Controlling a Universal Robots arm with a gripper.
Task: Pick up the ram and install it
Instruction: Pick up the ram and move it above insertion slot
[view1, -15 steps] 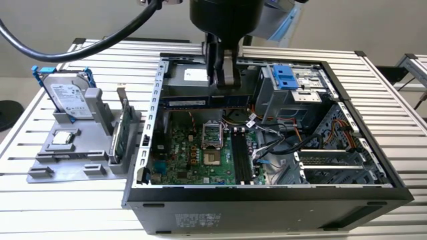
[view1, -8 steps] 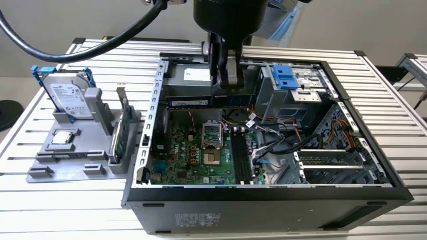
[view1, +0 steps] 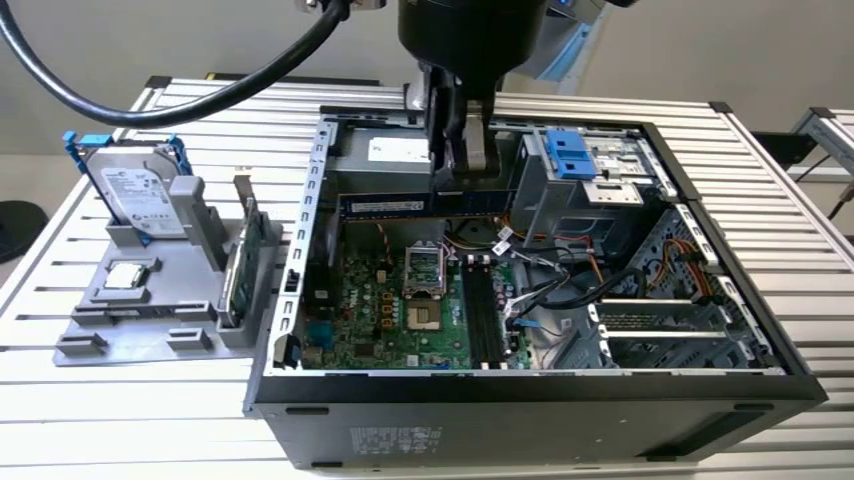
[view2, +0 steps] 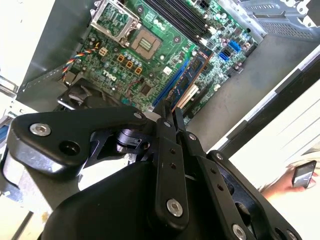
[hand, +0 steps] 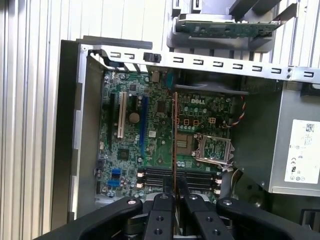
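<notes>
The ram (view1: 400, 205), a long dark stick with bluish labels, hangs level above the open computer case (view1: 534, 415). My gripper (view1: 467, 185) is shut on it near its end toward the exterior view's right. The first wrist view shows the ram edge-on as a thin strip (hand: 175, 135) (view2: 182, 80) running out from between the fingertips (hand: 166, 197) (view2: 165, 112); the second shows its blue face at a slant. Below it lies the green motherboard (view1: 380, 310), with its black memory slots (view1: 483, 315) (hand: 157, 175) unoccupied beside the processor socket (view1: 420, 270).
At the exterior view's left, a grey fixture (view1: 94, 340) holds a silver hard drive in a blue frame (view1: 140, 195) and a green expansion card (view1: 240, 265). The case's steel walls, drive cage (view1: 574, 160) and loose cables (view1: 561, 285) surround the board. A hand holding a phone (view2: 300, 177) is in the second wrist view.
</notes>
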